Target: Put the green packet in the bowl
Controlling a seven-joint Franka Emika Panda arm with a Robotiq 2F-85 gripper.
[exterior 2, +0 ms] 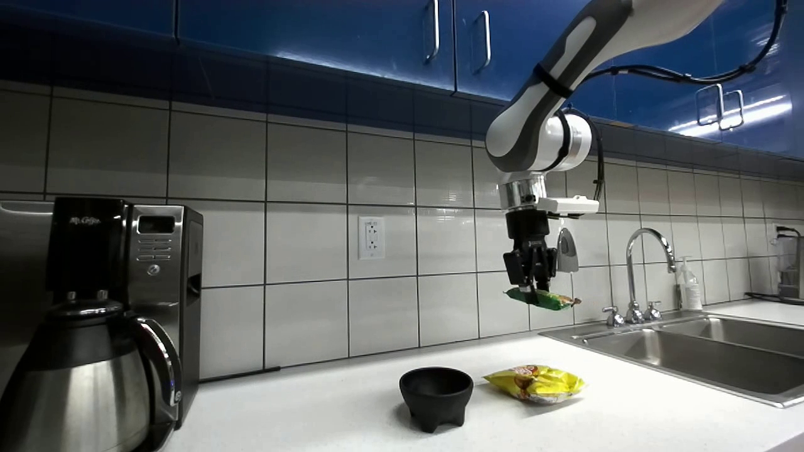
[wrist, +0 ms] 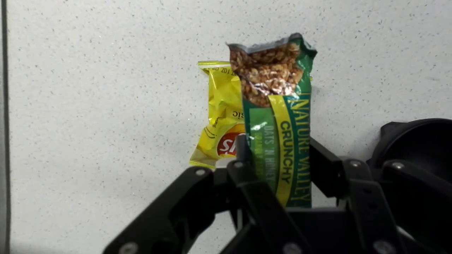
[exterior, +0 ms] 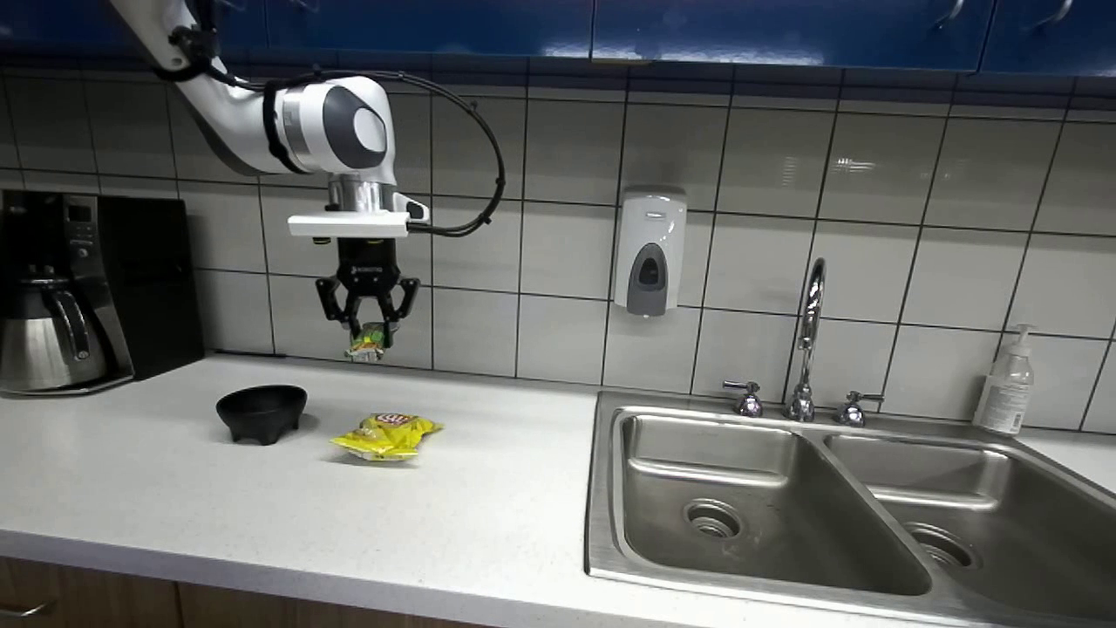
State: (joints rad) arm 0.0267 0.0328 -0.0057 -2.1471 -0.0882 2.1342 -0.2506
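Note:
The green packet (exterior 2: 548,300) is a granola bar wrapper with a brown end. My gripper (exterior: 370,334) is shut on it, one finger on each long side, high above the counter. The packet also shows between the fingers in an exterior view (exterior: 368,344) and in the wrist view (wrist: 268,134). It lies roughly level, with its brown end sticking out past the fingers. The bowl (exterior: 261,422) is black, with short feet, and stands on the counter. It also shows in an exterior view (exterior 2: 436,402) and partly at the right edge of the wrist view (wrist: 399,135).
A yellow chip bag (exterior: 388,439) lies on the counter beside the bowl, below the gripper; it shows in the wrist view (wrist: 222,95) partly behind the packet. A coffee maker (exterior 2: 191,282) stands by the tiled wall. A steel sink (exterior: 606,523) with a faucet (exterior: 811,323) is farther along.

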